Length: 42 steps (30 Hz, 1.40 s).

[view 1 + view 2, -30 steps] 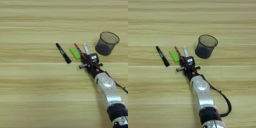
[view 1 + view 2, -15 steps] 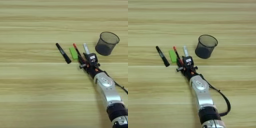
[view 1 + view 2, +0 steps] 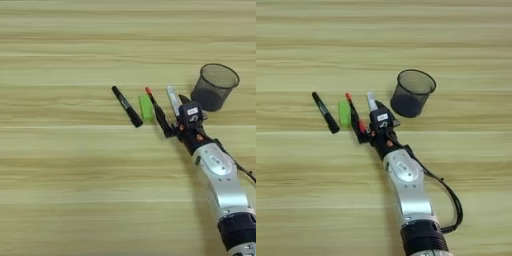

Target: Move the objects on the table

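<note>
Several objects lie in a row at mid-table. From left to right they are a black marker (image 3: pixel 126 106), a small green block (image 3: pixel 146 107), a slim red marker (image 3: pixel 151 97) and a white-grey marker (image 3: pixel 173 97). A black mesh cup (image 3: pixel 214 86) stands upright to their right. My right gripper (image 3: pixel 175 111) reaches in from the lower right and sits open over the near ends of the red and white-grey markers. One black finger (image 3: pixel 183 99) lies just right of the white-grey marker, whose near end is hidden under the gripper.
The silver forearm (image 3: pixel 406 180) runs from the bottom edge up to the markers, with a black cable (image 3: pixel 448 192) looping on its right. The wood-grain table (image 3: pixel 60 190) fills both views.
The gripper has risen slightly and opened over the markers' near ends. The block has turned and the red marker has shifted slightly left; the other markers and cup lie where they were.
</note>
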Tool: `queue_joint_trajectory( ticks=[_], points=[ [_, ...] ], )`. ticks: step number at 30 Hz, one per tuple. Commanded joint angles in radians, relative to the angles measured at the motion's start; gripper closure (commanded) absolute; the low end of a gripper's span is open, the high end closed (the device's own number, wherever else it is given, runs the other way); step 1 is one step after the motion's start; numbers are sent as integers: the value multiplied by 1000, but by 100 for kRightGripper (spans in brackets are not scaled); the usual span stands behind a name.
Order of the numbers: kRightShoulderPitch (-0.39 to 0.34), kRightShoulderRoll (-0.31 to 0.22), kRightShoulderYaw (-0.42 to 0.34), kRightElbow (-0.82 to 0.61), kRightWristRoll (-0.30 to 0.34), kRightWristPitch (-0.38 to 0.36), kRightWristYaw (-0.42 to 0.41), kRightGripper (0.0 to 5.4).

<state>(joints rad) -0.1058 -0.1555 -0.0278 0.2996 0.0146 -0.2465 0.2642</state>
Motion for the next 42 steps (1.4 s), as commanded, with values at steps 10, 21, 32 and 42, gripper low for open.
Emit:
queue_joint_trajectory(
  ticks=[10,21,32,42],
  points=[
    [-26,-53,-82,-46,8,15,-46,4],
    [-63,-52,-90,63,5,4,-62,4],
    [-87,-54,-92,122,1,-14,-82,4],
    [-92,-44,-91,140,29,7,-64,4]
  ],
)
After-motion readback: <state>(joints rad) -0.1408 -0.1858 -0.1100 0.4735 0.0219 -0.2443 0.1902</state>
